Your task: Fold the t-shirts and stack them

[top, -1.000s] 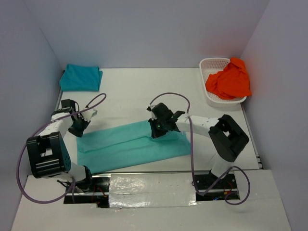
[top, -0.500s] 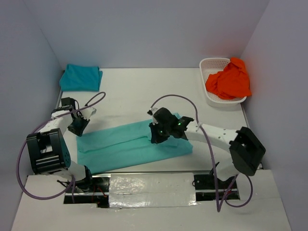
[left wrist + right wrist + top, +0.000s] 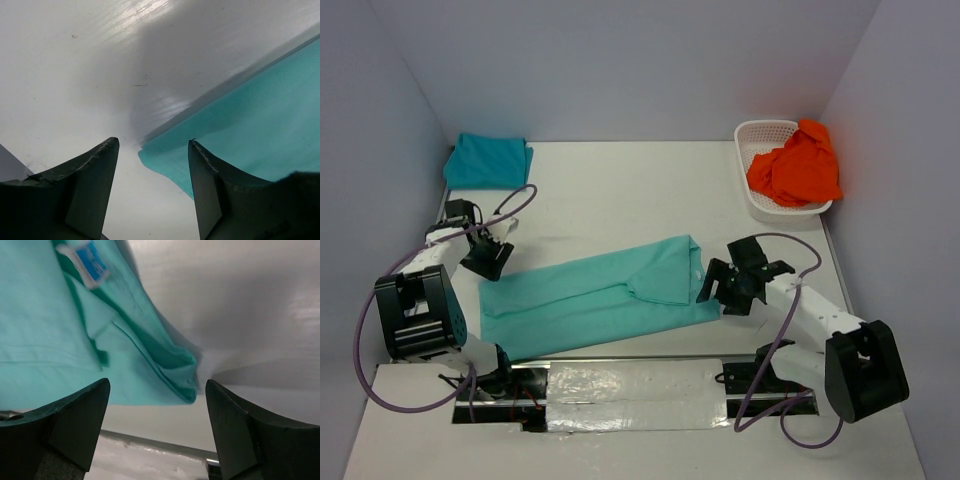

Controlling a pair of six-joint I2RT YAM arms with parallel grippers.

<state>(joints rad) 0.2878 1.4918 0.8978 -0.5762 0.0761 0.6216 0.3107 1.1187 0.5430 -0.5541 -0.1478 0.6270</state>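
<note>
We show the left gripper with its fingers spread wide and empty. A corner of the teal t-shirt lies flat on the table, just between the fingertips. The right gripper is likewise wide apart and holds nothing. The shirt's bunched other end lies between and beyond its fingers, with the collar label showing.

Overhead; close wrist views, probably same shirt

We see a white counter boxed in by pale lavender walls (back and both sides), its surface faintly glossy under soft, even light.
</note>
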